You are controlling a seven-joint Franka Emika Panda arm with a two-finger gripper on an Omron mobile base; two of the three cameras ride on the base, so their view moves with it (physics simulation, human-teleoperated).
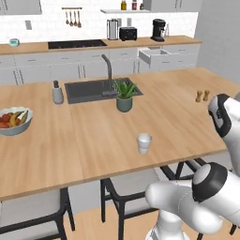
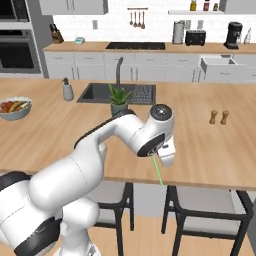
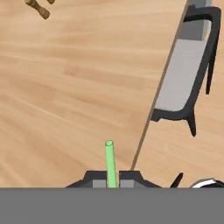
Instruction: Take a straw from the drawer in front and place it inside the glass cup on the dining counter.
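My gripper (image 3: 113,183) is shut on the straw (image 3: 109,161), a thin green stick that points away from the hand, over the front edge of the dining counter (image 3: 65,87). Seen from the right base, the straw (image 2: 158,172) hangs down from the gripper (image 2: 152,155), past the counter's edge. The glass cup (image 1: 144,143) stands upright near the front edge of the dining counter (image 1: 93,140), apart from the arm at the right. At the far wall the drawer (image 1: 154,56) stands pulled out.
On the counter are a fruit bowl (image 1: 14,121), a soap dispenser (image 1: 57,93), a dark sink with a tap (image 1: 93,89), a plant pot (image 1: 124,97) and two small wooden shakers (image 1: 202,96). Dark-framed chairs (image 1: 124,187) stand under the front edge.
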